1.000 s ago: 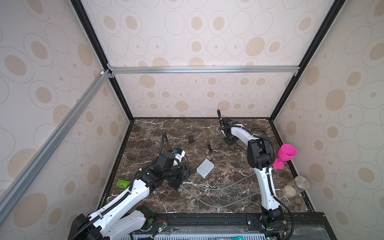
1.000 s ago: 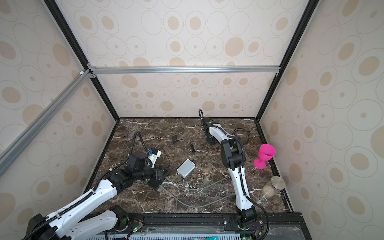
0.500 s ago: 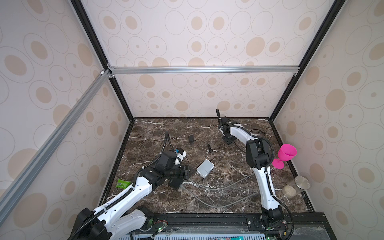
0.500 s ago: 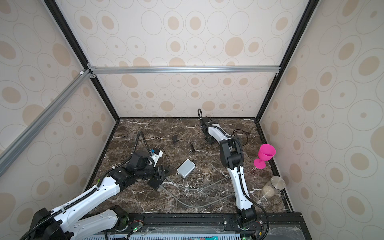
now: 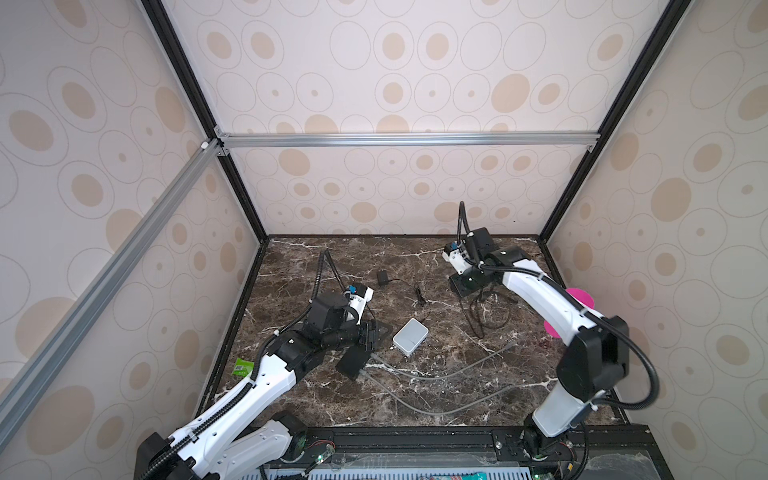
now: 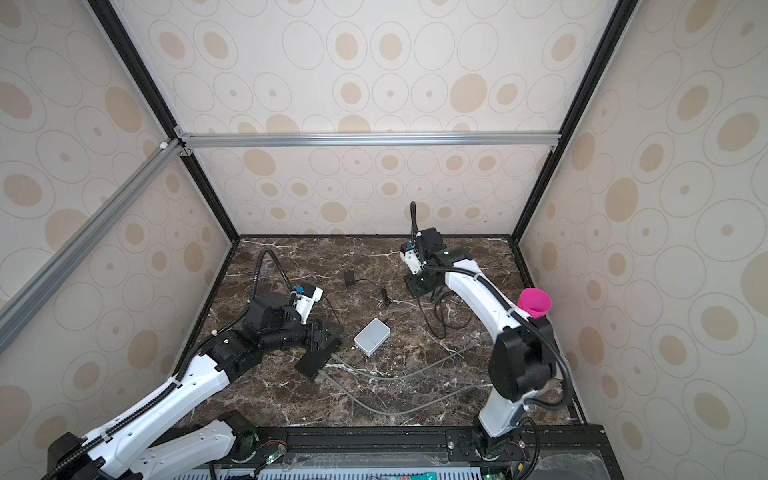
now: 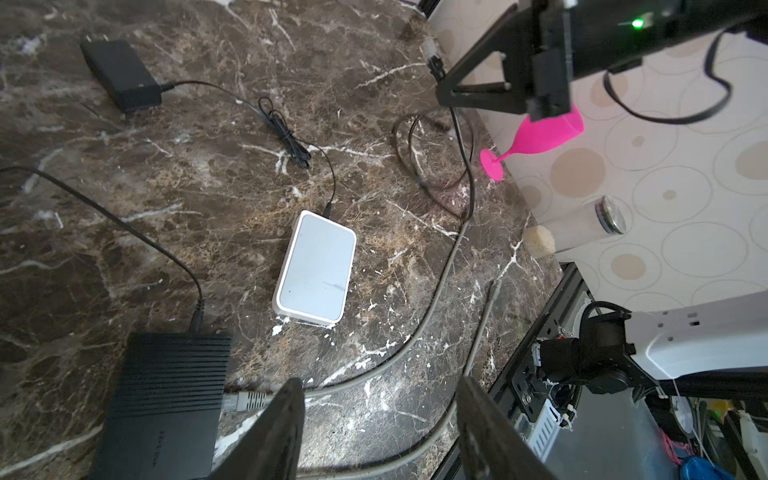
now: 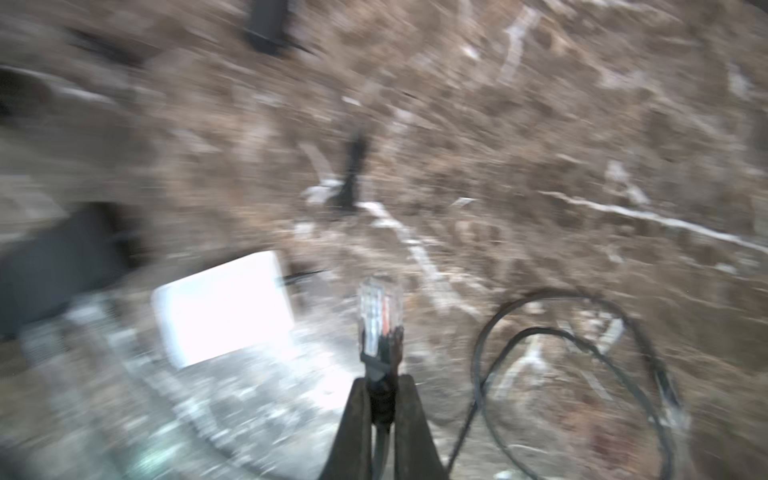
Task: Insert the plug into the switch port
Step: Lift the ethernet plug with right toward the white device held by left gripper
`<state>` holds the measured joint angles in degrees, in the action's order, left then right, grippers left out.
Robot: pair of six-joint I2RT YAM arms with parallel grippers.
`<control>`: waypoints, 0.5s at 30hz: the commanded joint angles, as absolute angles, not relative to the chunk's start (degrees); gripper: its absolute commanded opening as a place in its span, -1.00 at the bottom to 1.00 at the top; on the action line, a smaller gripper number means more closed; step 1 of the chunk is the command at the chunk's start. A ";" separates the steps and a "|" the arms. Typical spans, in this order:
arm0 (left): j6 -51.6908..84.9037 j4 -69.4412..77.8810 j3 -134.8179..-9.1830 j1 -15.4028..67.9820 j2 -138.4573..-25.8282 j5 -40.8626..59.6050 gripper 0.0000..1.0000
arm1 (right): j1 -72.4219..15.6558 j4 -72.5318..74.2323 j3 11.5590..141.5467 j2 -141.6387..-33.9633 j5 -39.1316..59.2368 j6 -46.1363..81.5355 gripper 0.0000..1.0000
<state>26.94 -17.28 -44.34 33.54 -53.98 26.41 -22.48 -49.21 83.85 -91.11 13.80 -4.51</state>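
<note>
One plug (image 8: 380, 309) — transparent, red-striped inside, black-based — pinched in right claw (image 8: 381, 382).

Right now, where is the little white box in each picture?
In a top view: white box just below centre.
In a top view: same, slightly further left.
Left wrist: mid-picture.
Right wrist: blurred, beside the held plug.
Shared landmark: black adapter, whose cord enters it.

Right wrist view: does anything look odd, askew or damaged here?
Only the picture itself: the table and the white box are smeared by blur. The plug is sharp, clamped in the shut right gripper, pointing straight out, with no visible damage.
</note>
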 commanded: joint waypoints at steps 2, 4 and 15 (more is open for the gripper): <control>17.40 -6.60 -41.65 34.27 -46.59 34.66 0.13 | -24.15 -55.29 73.37 -82.92 32.51 -2.52 -1.00; 13.86 1.23 -37.80 34.72 -41.29 38.78 0.08 | -25.52 -54.80 69.09 -78.44 35.17 -2.63 -1.00; 14.61 18.43 -29.93 35.67 -37.06 52.69 0.01 | -28.10 -53.28 62.20 -68.70 51.63 -6.62 -1.00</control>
<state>15.64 13.50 -29.76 35.22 -36.01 46.48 -27.49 -52.60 62.28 -69.63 42.46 -3.51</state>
